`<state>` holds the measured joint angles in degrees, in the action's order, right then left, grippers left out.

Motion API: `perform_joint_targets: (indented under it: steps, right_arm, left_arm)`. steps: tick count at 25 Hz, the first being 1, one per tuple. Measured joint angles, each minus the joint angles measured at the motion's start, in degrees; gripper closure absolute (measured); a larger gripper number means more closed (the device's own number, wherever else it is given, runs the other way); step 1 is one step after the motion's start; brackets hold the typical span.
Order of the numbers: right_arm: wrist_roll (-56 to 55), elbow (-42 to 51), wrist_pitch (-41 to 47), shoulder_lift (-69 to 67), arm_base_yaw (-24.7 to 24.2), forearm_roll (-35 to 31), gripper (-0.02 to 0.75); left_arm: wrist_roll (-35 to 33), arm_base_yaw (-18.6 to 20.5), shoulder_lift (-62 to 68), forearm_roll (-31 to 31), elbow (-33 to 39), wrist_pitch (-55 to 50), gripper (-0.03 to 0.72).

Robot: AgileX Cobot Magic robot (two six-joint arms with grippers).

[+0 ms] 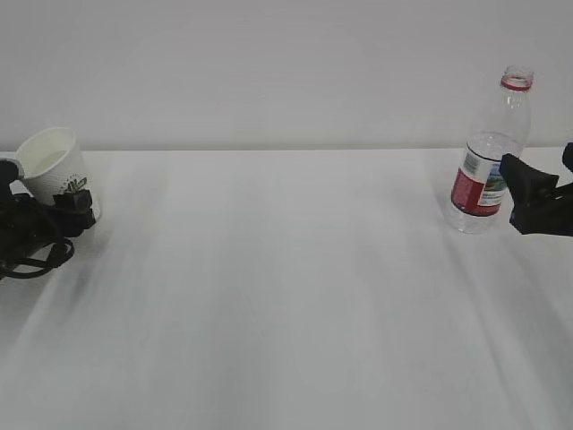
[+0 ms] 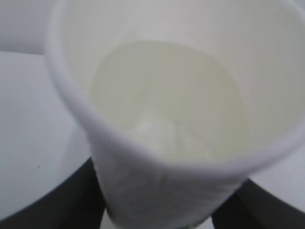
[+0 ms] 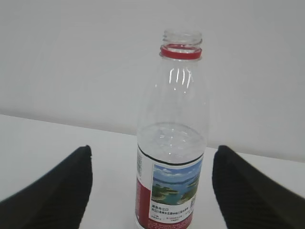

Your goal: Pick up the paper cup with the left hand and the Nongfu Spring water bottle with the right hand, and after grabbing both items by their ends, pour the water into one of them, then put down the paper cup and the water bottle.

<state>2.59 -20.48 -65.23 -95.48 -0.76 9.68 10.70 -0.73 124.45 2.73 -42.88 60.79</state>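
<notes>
Cup gripped at the far left of the desk (image 1: 286,296), bottle standing at the far right between spread fingers.

The left end effector (image 1: 67,208) pinches the white paper cup (image 1: 55,170) near its base; the cup leans, its mouth tipped toward the camera, and the left wrist view looks straight into it at a pale pool that may be water (image 2: 167,100). The capless water bottle (image 1: 491,152) stands upright with water (image 3: 171,140) in its lower part. The right end effector (image 1: 528,193) sits just beside the label, jaws spread wide on either side, apparently not touching it.
</notes>
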Motion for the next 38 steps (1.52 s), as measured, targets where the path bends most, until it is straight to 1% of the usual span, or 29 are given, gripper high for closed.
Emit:
perform_joint_targets:
  steps: [4,10,13,17,19,22,27,33,38]
  right_arm:
    - [0.0,0.0,0.0,0.0,0.0,0.0,0.148]
    - [0.0,0.0,0.0,0.0,0.0,0.0,0.149]
    - [0.0,0.0,0.0,0.0,0.0,0.0,0.149]
    - [-0.3,0.0,0.0,0.0,0.0,0.6,0.149]
    - [-0.3,0.0,0.0,0.0,0.0,1.1,0.148]
    - [-0.4,0.0,0.0,0.0,0.0,1.5,0.148]
    - [-0.9,0.0,0.0,0.0,0.0,1.5,0.148]
    - [-1.1,0.0,0.0,0.0,0.0,1.6,0.149]
    - [-1.1,0.0,0.0,0.0,0.0,1.6,0.149]
  left_arm:
    - [0.0,0.0,0.0,0.0,0.0,-0.1,0.242]
    - [0.0,0.0,0.0,1.5,0.0,-0.4,0.237]
    - [0.0,0.0,0.0,1.8,0.0,-0.7,0.206]
    - [0.0,0.0,0.0,1.9,0.0,-2.4,0.112]
    - [0.0,0.0,0.0,2.0,-0.1,-3.2,0.079]
    - [0.0,0.0,0.0,2.1,-0.1,-3.6,0.064]
    - [0.0,0.0,0.0,2.3,-0.1,-4.5,0.06]
    - [0.1,0.0,-2.6,2.9,4.1,-4.7,0.06]
    - [0.1,0.0,-6.6,3.1,10.4,0.9,0.065]
